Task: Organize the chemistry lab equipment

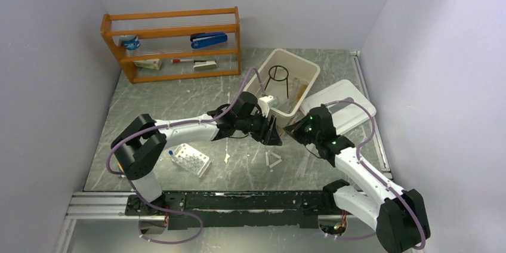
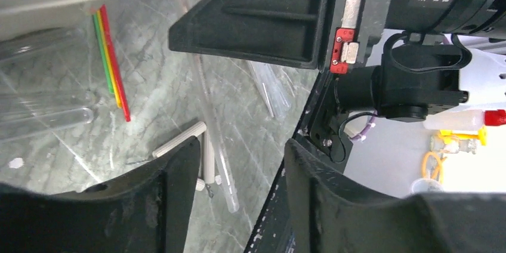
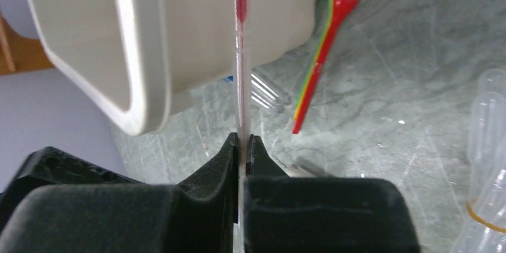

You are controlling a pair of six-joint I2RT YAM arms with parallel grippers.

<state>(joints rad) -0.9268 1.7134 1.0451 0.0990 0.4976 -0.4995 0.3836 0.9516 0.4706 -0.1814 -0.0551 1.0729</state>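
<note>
counts: 1 white bin (image 1: pixel 310 71), 1 black wire tripod (image 1: pixel 278 76) standing inside it, 1 bin lid (image 1: pixel 352 107) flat on the table just right of the bin. 1 white holed rack (image 1: pixel 192 160) lying front-left, with 1 blue-capped vial (image 1: pixel 171 152) at its left end as far as i can tell. 1 white triangle (image 1: pixel 273 159) on the table near the front, just below the two tool heads. 3 spoons, red, yellow and green, lying together beside the bin. clear tubes (image 3: pixel 486 127): at least 2 at the right edge of the right wrist view, more loose ones near the bin, exact total unclear.

right gripper (image 3: pixel 243 142): jaws pinched tight on 1 thin red-tipped thermometer (image 3: pixel 241 68), which points toward the bin wall, red end farthest out.

left gripper (image 1: pixel 272 133): jaws apart, the thermometer's free end between them, hovering over the triangle and loose tubes.

in the way: the two grippers sit nearly tip to tip at the bin's near corner; the right one fills the top of the left wrist view.

back left: 1 wooden shelf (image 1: pixel 173 44), 1 blue stapler (image 1: pixel 209 39) on it.
</note>
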